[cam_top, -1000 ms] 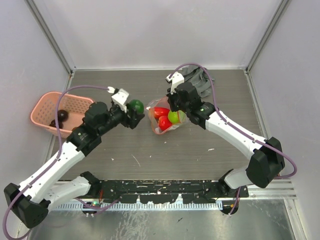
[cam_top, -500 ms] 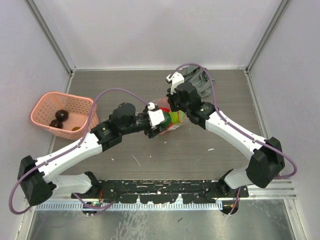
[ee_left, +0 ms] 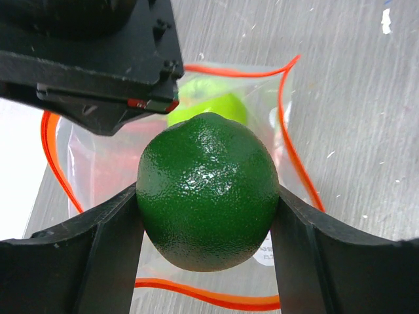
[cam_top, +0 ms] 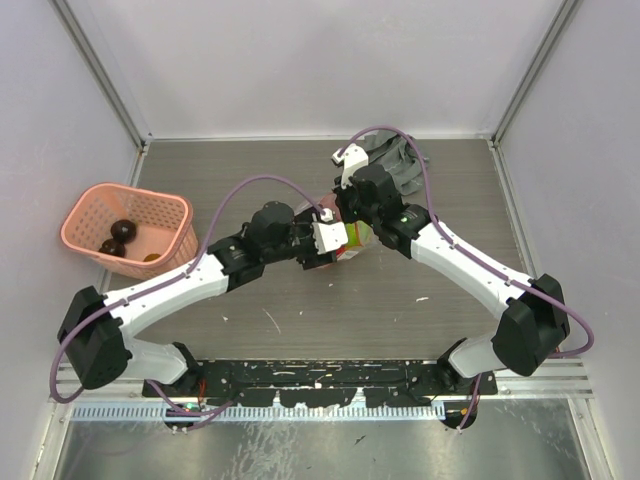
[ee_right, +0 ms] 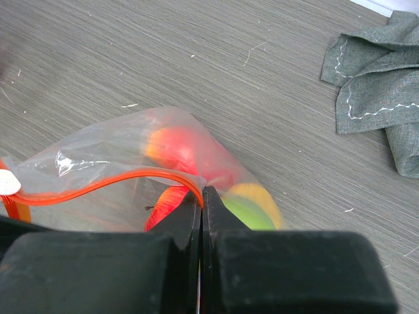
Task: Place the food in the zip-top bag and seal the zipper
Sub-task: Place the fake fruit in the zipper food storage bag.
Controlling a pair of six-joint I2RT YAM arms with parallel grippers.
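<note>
My left gripper [ee_left: 206, 219] is shut on a dark green fruit [ee_left: 206, 186] and holds it just over the open mouth of the zip-top bag [ee_left: 98, 163]. The red-orange zipper [ee_left: 296, 167] loops around the opening. A light green fruit [ee_left: 213, 104] and red food lie inside. My right gripper [ee_right: 203, 196] is shut on the zipper [ee_right: 118, 180] rim and lifts it; a red fruit [ee_right: 177, 147] and a yellow-green one [ee_right: 252, 203] show through the plastic. The white slider [ee_right: 6, 182] sits at the far left. From above, both grippers [cam_top: 325, 245] [cam_top: 347, 213] meet at the bag [cam_top: 352, 250].
A pink basket [cam_top: 88, 205] at the left holds dark fruits [cam_top: 118, 235]. A crumpled grey cloth [cam_top: 400, 165] lies behind the right arm, also in the right wrist view as grey cloth [ee_right: 380, 78]. Walls close in the table on three sides.
My left arm has swung right from beside the basket, carrying the dark green fruit to the bag's mouth. The right arm and the bag have stayed put.
</note>
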